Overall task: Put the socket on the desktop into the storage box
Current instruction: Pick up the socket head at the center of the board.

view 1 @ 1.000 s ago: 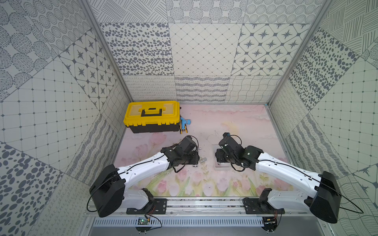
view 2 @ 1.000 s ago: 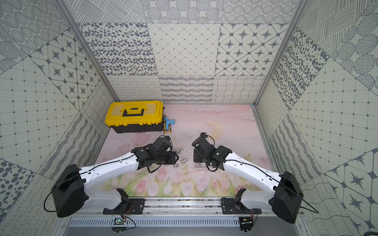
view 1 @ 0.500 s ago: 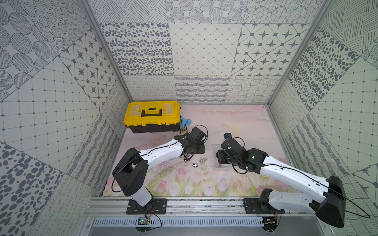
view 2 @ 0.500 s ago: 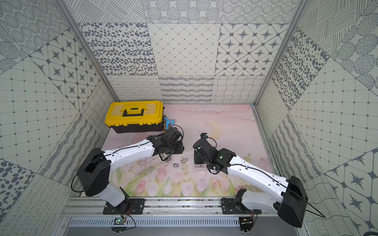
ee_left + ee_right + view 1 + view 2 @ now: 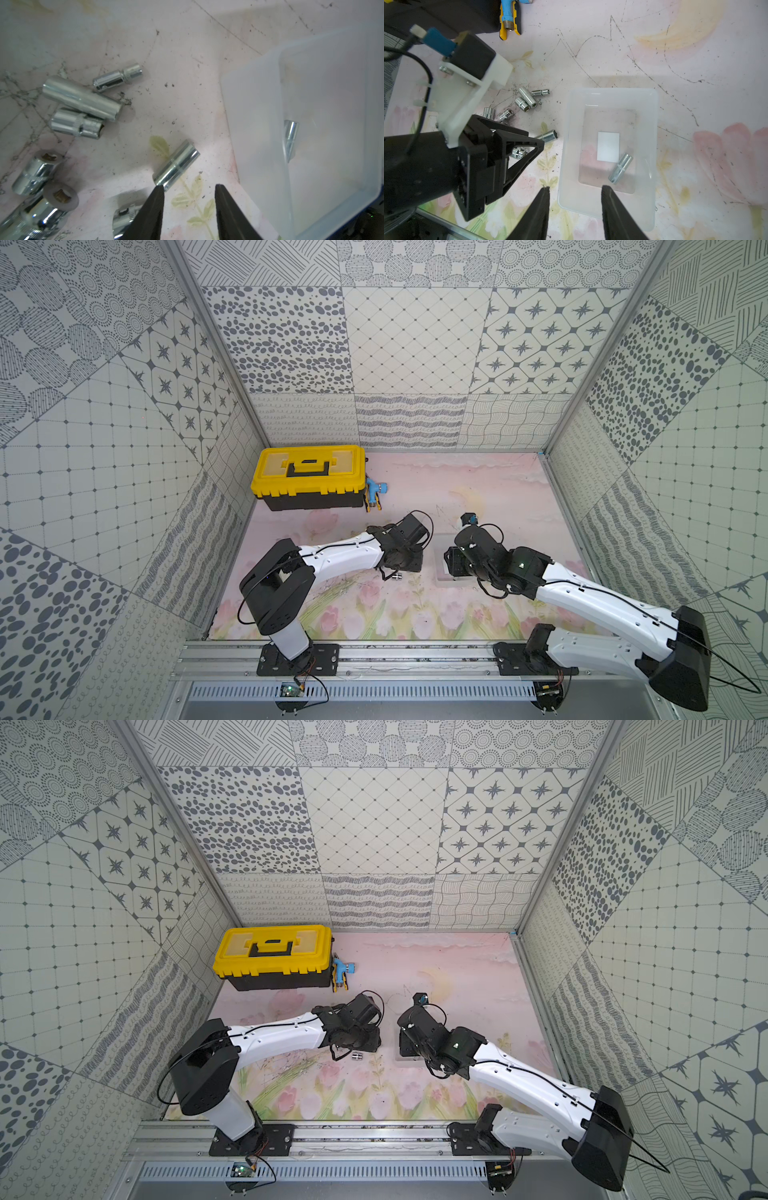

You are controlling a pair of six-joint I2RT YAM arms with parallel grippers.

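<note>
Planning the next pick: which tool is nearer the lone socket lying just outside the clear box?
Left. The left tool sits right at that socket, jaws open and empty. The right tool hangs above the storage box rim, farther off.

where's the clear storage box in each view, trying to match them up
Top view: the storage box sits mid-mat, mostly hidden under the right arm.
Top view: same spot, only an edge showing.
Left wrist: close up, just past the jaws.
Right wrist: whole, ahead of the jaws, white label on its bottom.
Landmark: the loose sockets on the mat beside it.
</note>
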